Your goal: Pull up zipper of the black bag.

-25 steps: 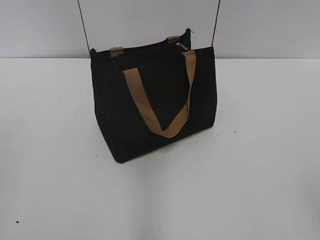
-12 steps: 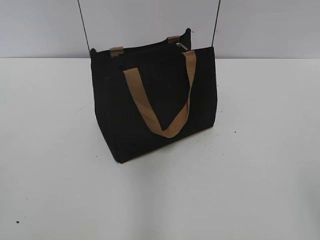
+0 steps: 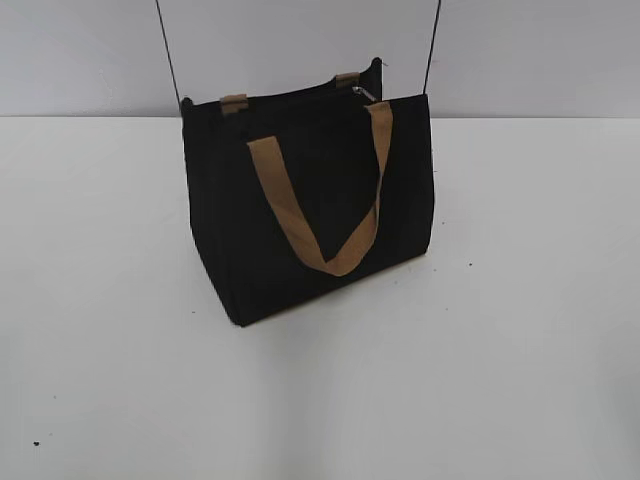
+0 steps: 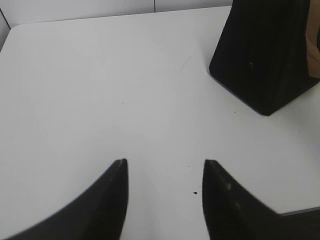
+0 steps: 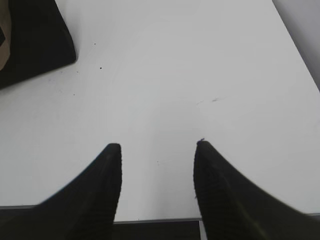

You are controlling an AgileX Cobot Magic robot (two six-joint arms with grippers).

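The black bag (image 3: 310, 205) stands upright on the white table (image 3: 520, 350), a tan handle (image 3: 320, 215) hanging down its front. The zipper runs along its top edge, with a small silver pull (image 3: 362, 93) near the right end. No gripper shows in the exterior view. In the left wrist view my left gripper (image 4: 165, 162) is open and empty over bare table, the bag (image 4: 265, 50) far off at upper right. In the right wrist view my right gripper (image 5: 157, 146) is open and empty, the bag's corner (image 5: 35, 40) at upper left.
Two thin dark cables (image 3: 168, 50) run up the grey wall behind the bag. The table's near edge shows under the right gripper (image 5: 160, 220). Small dark specks lie on the table (image 4: 194, 192).
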